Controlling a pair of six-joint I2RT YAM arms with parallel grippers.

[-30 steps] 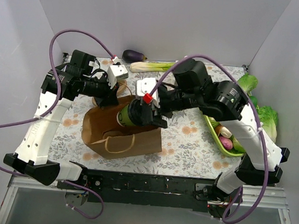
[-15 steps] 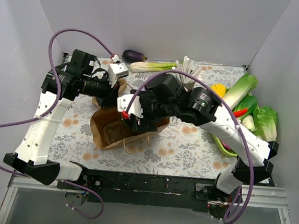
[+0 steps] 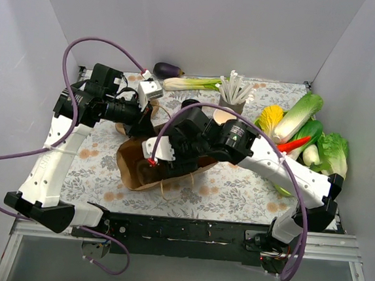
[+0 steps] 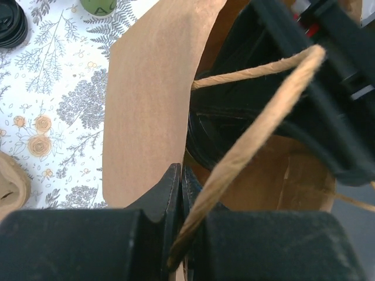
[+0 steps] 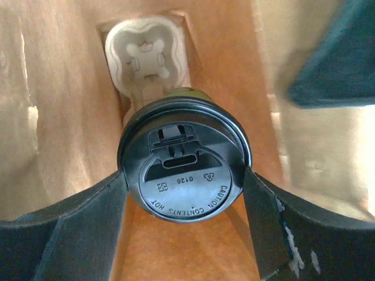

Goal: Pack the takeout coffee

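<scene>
The takeout coffee [image 5: 184,175] shows its round black lid in the right wrist view, deep inside the brown paper bag [image 3: 132,172]. My right gripper [image 5: 184,175] is shut on it, one finger on each side just under the lid. A moulded pulp cup carrier [image 5: 146,52] lies at the bag's bottom beyond the cup. From above, the right gripper [image 3: 157,162] reaches into the bag's mouth and hides the cup. My left gripper [image 4: 181,178] is shut on the bag's rim beside the twine handle [image 4: 258,123], holding the mouth open.
At the back are an eggplant [image 3: 169,69], a leek [image 3: 189,83] and a cup of white stirrers [image 3: 233,92]. Corn [image 3: 270,116], cabbage [image 3: 298,114], a red chili [image 3: 292,144] and lettuce [image 3: 334,153] crowd the right side. Stacked black lids [image 4: 12,23] sit behind the bag.
My right arm has moved down, carrying the coffee from above the bag into its open mouth. The bag has shifted and stood more open. The left arm barely moved.
</scene>
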